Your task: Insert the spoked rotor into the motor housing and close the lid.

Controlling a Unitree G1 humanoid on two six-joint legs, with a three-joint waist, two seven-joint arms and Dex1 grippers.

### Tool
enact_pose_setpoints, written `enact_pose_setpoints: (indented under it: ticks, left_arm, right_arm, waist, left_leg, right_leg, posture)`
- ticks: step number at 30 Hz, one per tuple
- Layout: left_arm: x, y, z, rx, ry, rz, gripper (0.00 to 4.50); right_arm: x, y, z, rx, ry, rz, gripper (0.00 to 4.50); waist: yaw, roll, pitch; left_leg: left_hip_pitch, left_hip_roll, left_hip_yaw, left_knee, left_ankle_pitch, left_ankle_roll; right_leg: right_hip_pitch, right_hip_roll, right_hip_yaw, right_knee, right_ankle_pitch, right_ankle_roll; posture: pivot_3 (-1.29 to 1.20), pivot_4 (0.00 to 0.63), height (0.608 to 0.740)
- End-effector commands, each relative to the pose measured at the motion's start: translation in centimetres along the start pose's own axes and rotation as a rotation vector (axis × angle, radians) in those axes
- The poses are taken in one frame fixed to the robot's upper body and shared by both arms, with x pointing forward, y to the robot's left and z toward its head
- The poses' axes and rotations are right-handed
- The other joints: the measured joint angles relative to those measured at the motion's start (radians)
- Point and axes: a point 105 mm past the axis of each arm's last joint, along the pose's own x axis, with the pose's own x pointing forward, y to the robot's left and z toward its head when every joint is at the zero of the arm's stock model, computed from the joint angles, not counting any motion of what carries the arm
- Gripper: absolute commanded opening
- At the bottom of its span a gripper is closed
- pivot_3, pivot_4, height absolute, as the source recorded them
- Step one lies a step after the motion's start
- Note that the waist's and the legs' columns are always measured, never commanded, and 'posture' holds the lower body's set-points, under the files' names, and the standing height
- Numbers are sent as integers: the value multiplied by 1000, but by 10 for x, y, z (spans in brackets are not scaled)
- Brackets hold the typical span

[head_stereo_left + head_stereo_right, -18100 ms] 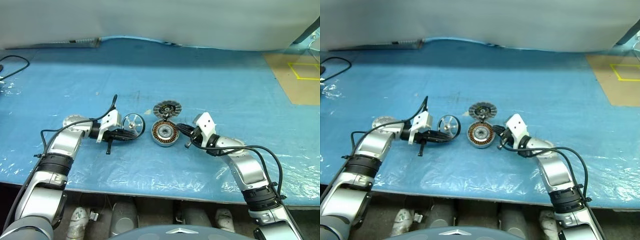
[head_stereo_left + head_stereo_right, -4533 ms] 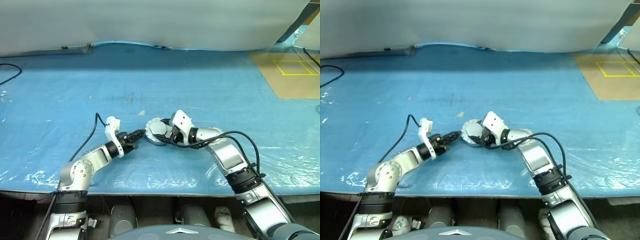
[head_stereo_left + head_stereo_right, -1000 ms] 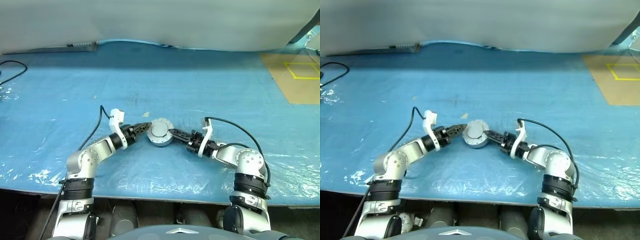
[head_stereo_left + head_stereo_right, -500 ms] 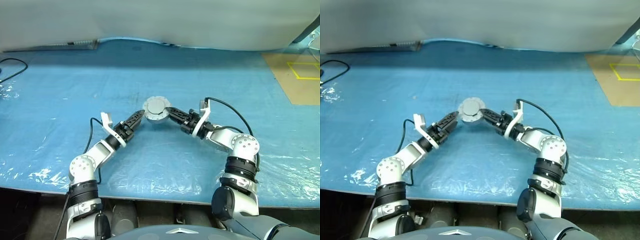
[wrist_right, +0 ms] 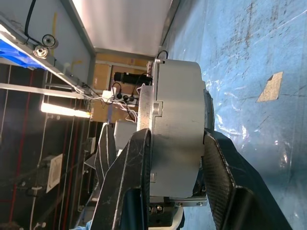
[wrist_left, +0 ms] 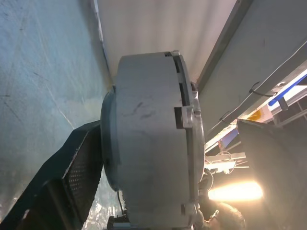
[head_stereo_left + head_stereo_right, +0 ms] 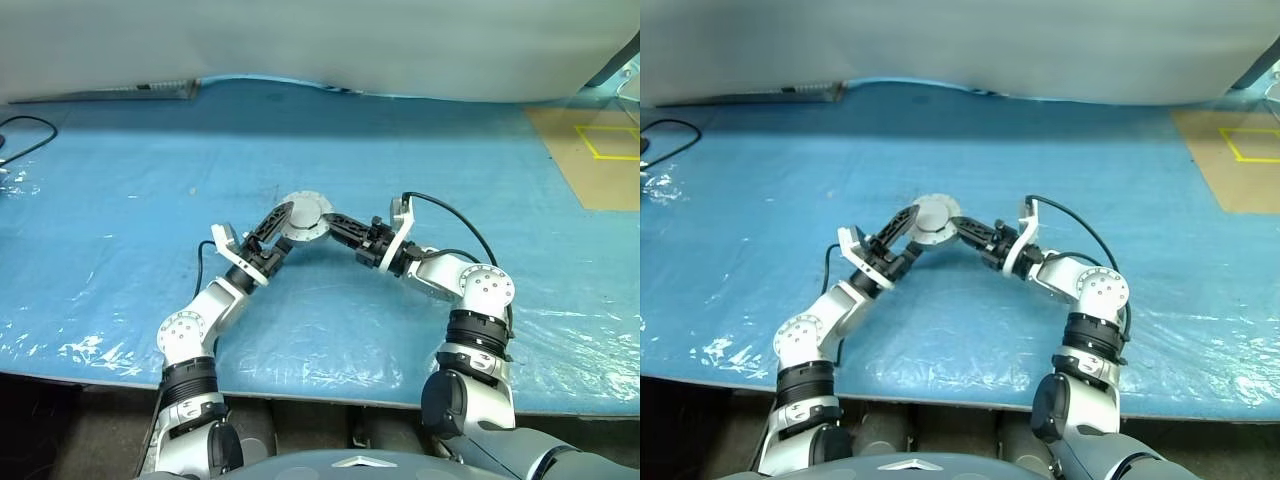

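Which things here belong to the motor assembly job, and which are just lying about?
Job:
- motor housing with its lid on, held off the blue table sheet
- right gripper, shut on it
- left gripper, open beside it

Lying about:
- black cable
- yellow tape square

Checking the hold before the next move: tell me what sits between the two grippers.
In the left eye view, the closed motor housing sits between the left gripper and right gripper, lifted off the blue table cover.
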Motion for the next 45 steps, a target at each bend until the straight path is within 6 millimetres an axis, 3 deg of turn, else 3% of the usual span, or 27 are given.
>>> enact_pose_setpoints:
  ticks: [1, 6, 12, 13, 21, 26, 30, 31, 39, 42, 45]
  left_arm:
    - [9, -7, -4, -14, 24, -50, 4500]
    - [13, -6, -3, -25, 34, -56, 4500]
    - [12, -9, -1, -25, 36, -68, 2488]
    - [12, -9, -1, -23, 36, -67, 2377]
    - [11, -9, 3, -10, 25, -57, 2383]
    - [17, -9, 14, 33, 3, -35, 2383]
    - [26, 2, 40, 95, -68, 44, 2383]
    - [29, 3, 46, 111, -77, 60, 2383]
    - [62, 15, 100, 235, -178, 223, 2383]
    - [75, 15, 109, 260, -208, 275, 2383]
    - [85, 15, 109, 293, -213, 317, 2383]
  right_arm:
    - [4, 26, 2, -26, 7, 117, 1150]
    - [4, 28, 0, -19, 9, 122, 1150]
    - [3, 27, 0, -64, 7, 94, 1150]
    - [4, 26, 0, -99, -1, 75, 1150]
    - [4, 24, -5, -142, -9, 81, 1150]
    - [0, 23, 0, -211, -30, 66, 2880]
    - [1, -6, -2, -433, -13, -146, 4341]
    - [2, -11, -3, -480, -12, -173, 4500]
    - [3, -31, -8, -1041, -31, -312, 4500]
    - [3, -37, -5, -1225, -37, -360, 4500]
    - [3, -39, -2, -1271, -54, -372, 4500]
  waist:
    - [0, 0, 0]
    - [1, 0, 0]
    - [1, 0, 0]
    - [2, 0, 0]
    - [3, 0, 0]
    - [5, 0, 0]
    - [9, -1, 1]
    - [9, -1, 1]
    - [20, -9, 5]
    - [22, -9, 6]
    - [23, -10, 6]
  left_leg:
    - [0, 0, 0, 0, 0, 0]
    - [0, 0, 0, 0, 0, 0]
    - [0, 0, 0, 1, 0, 0]
    - [0, 0, -1, 1, 0, 0]
    - [0, 0, -1, 2, 0, 0]
    - [0, 0, -1, 3, 0, 0]
    - [1, 0, -2, 6, 0, 0]
    - [1, 0, -2, 7, 0, 0]
    - [0, 0, -4, 15, 0, 0]
    - [-1, 0, -5, 16, 0, 0]
    - [-3, -1, -7, 17, 0, 0]
  right_leg:
    - [0, 0, 0, 0, 0, 0]
    - [0, 0, 0, 0, 0, 0]
    - [1, 0, 0, 0, 0, 1]
    - [1, 0, 0, 0, 0, 1]
    - [1, 0, 0, 1, 1, 1]
    - [1, 0, 0, 2, 1, 1]
    - [2, 0, 0, 5, 1, 1]
    - [2, 0, 0, 6, 1, 1]
    - [1, 0, 0, 12, 0, 1]
    - [1, 0, 0, 13, 1, 1]
    - [1, -1, -1, 13, 1, 2]
  posture:
    - [0, 150, 740]
    - [0, 150, 740]
    - [0, 150, 740]
    - [0, 150, 740]
    - [0, 150, 740]
    - [0, 150, 740]
    - [0, 150, 740]
    - [0, 150, 740]
    - [0, 150, 740]
    - [0, 150, 740]
    - [0, 150, 740]
